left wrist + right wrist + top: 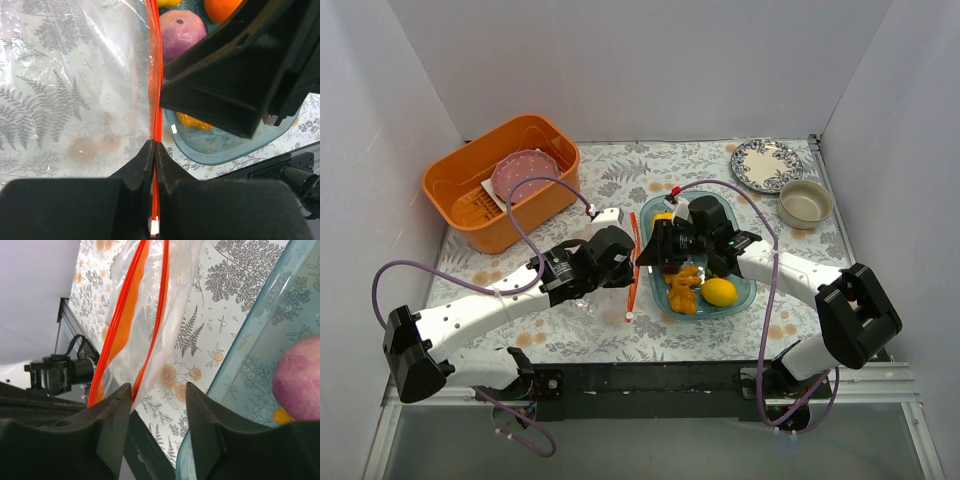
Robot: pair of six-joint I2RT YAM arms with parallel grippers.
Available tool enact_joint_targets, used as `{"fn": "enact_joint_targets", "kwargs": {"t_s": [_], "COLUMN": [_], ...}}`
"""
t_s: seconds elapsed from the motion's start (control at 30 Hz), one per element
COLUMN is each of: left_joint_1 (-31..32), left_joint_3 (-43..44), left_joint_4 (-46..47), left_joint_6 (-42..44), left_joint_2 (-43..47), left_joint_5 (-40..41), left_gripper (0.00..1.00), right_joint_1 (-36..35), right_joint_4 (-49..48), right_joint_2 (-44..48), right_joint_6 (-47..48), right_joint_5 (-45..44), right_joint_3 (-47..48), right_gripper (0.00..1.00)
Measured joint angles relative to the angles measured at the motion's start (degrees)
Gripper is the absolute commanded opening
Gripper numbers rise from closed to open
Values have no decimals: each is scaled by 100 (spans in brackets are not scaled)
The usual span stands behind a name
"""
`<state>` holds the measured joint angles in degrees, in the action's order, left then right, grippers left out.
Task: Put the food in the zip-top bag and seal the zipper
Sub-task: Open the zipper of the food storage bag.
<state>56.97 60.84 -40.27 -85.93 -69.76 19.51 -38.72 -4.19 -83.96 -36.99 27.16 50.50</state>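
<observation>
My left gripper [153,148] clenched the zipper [154,75]. My right gripper [157,392], jaws apart at lower centre, risked pinching both zip-top bag [177,270] lips shut, blocking the food [302,380].

Left gripper [153,146] pinched shut, right gripper [158,392] jaws apart, both arms angled inward, wrists close together.

Org-red zipper [155,75], purple onion [180,27], clr-blue tray [230,146], fern-print table [670,335].

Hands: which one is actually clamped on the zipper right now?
The left hand: its fingers are pinched shut on the orange-red zipper. The right hand has its fingers standing apart, gripping nothing.
</observation>
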Motion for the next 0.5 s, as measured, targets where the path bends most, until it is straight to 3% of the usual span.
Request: {"fn": "enact_joint_targets", "kwargs": {"t_s": [0.1, 0.3, 0.5], "left_joint_1": [0, 4, 15], "left_joint_3": [0, 0, 138], "left_joint_4": [0, -7, -529], "left_joint_6": [-2, -9, -216], "left_joint_2": [0, 0, -55], "left_joint_5": [0, 44, 592], "left_gripper": [0, 0, 0], "right_joint_1": [-26, -114, -273], "right_joint_4": [-76, -140, 13], "right_joint_2": [-155, -378, -361], "right_joint_6": [-35, -46, -55], "right_joint_5": [26, 37, -328], "right_joint_3": [85, 184, 190], "right_gripper": [41, 4, 1]}}
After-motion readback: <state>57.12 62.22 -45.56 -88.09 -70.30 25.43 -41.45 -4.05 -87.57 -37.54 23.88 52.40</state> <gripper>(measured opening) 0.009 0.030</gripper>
